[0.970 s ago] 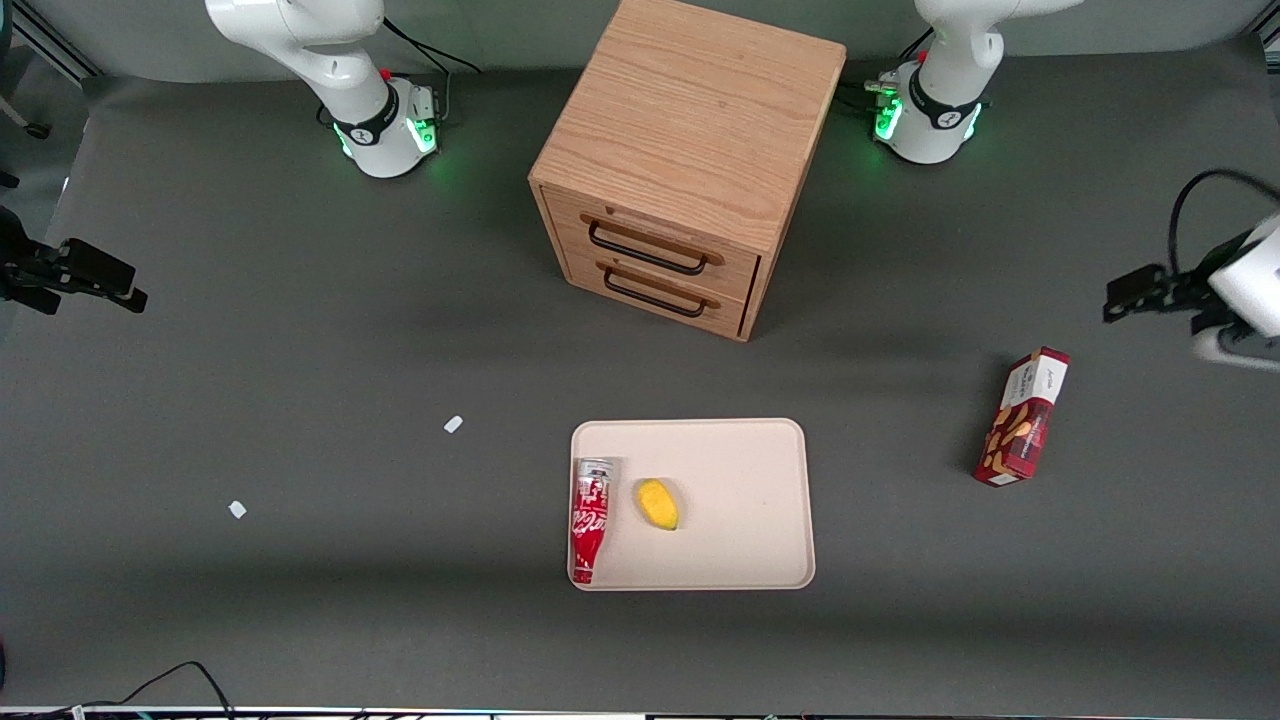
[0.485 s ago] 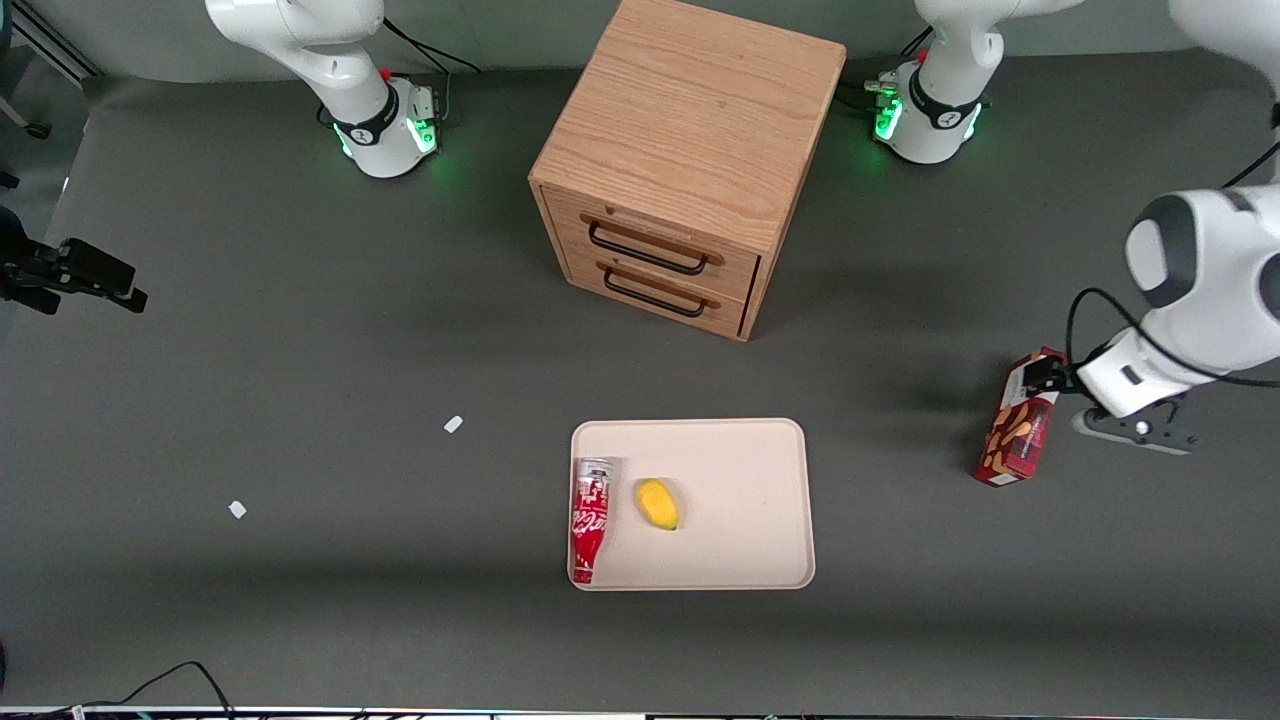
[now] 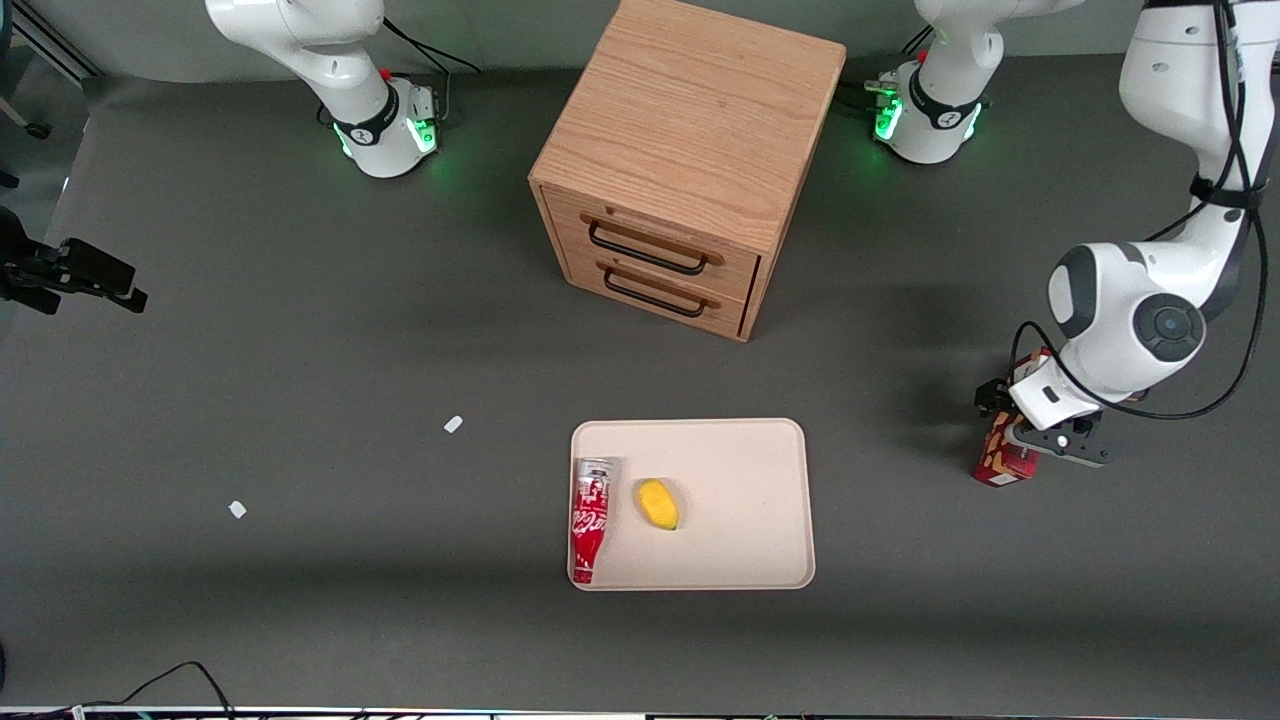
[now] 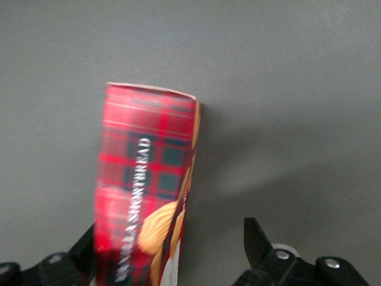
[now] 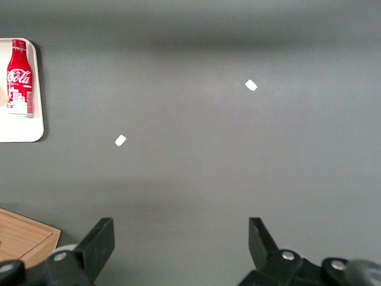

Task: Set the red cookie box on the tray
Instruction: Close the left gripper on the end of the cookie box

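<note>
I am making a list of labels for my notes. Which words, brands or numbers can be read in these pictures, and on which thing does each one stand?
"Coca-Cola": on the red soda bottle lying on the tray.
"SHORTBREAD": on the plaid side of the red cookie box, between the open fingers of the left gripper; the word before it is too blurred to read.
Print on the box in the front view: too small to read.

Wooden drawer cabinet (image 3: 685, 160), soda bottle (image 3: 589, 519), mango (image 3: 658, 504)
</note>
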Robot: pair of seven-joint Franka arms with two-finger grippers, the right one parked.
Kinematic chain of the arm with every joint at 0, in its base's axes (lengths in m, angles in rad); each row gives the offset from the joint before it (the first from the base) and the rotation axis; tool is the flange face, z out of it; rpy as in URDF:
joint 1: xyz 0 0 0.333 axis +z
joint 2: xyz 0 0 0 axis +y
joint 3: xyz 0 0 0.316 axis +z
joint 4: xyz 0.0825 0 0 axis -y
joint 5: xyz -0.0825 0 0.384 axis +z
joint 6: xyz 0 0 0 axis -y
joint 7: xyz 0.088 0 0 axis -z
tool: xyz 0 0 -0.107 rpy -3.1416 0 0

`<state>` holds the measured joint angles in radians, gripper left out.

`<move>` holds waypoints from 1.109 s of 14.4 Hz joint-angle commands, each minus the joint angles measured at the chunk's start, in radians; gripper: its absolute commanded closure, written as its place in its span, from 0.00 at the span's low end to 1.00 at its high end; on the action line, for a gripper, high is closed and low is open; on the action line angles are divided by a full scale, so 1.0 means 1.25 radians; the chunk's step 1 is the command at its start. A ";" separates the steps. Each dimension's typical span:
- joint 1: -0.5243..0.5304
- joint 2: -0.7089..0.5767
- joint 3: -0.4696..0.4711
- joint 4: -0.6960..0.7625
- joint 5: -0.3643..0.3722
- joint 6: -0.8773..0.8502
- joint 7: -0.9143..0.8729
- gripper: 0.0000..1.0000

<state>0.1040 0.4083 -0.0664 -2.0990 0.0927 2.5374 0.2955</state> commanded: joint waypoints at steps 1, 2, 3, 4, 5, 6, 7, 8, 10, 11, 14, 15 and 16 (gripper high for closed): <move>-0.013 0.001 0.009 -0.006 0.013 0.010 0.008 0.23; -0.014 0.001 0.010 -0.006 0.013 0.007 0.009 0.54; -0.014 0.002 0.010 -0.006 0.013 0.002 0.013 0.97; -0.016 0.001 0.010 -0.006 0.013 -0.001 0.011 1.00; -0.014 0.001 0.010 -0.005 0.014 -0.004 0.010 1.00; -0.016 0.001 0.010 -0.003 0.018 -0.005 0.010 1.00; -0.016 0.001 0.010 -0.001 0.018 -0.009 0.008 1.00; -0.016 0.001 0.010 0.002 0.018 -0.010 0.008 1.00; -0.014 -0.001 0.010 0.004 0.018 -0.016 0.008 1.00; -0.014 -0.005 0.010 0.011 0.018 -0.037 0.009 1.00; -0.013 -0.028 0.010 0.099 0.024 -0.165 0.021 1.00; -0.013 -0.039 0.009 0.139 0.024 -0.222 0.021 1.00; -0.013 -0.048 0.006 0.180 0.020 -0.275 0.018 1.00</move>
<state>0.0997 0.3990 -0.0653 -1.9649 0.1082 2.3348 0.3094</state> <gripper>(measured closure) 0.811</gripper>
